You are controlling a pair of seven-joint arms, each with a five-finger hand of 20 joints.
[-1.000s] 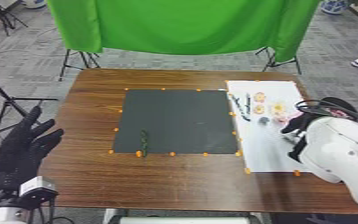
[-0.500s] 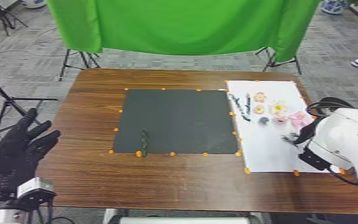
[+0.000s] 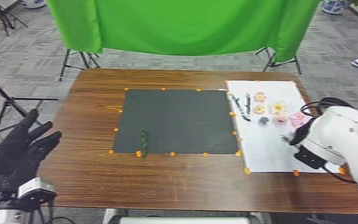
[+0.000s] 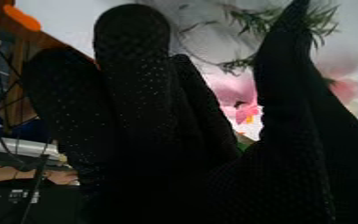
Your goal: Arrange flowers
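My right hand (image 3: 302, 132) is over the right side of the white sheet (image 3: 269, 155), beside a pink flower (image 3: 298, 118) and dark leafy sprigs (image 3: 287, 138). A yellow flower (image 3: 278, 107), small orange flowers (image 3: 259, 97) and dark stems (image 3: 246, 107) lie farther up the sheet. One green stem (image 3: 144, 142) rests upright on the lower left of the dark board (image 3: 180, 120). In the right wrist view, my right hand (image 4: 140, 100) has bent fingers and holds nothing, with green sprigs (image 4: 246, 20) and a pink flower (image 4: 238, 102) beyond. My left hand (image 3: 17, 147) is open off the table's left side.
Orange markers (image 3: 173, 154) run along the edges of the board and sheet on the brown table (image 3: 158, 182). A green cloth (image 3: 184, 25) hangs behind the far edge. Black cables (image 3: 322, 105) loop around the right wrist.
My right hand has drawn back from over the pink flower, uncovering it, then shifted slightly left over the sheet. The stem on the board has stayed put.
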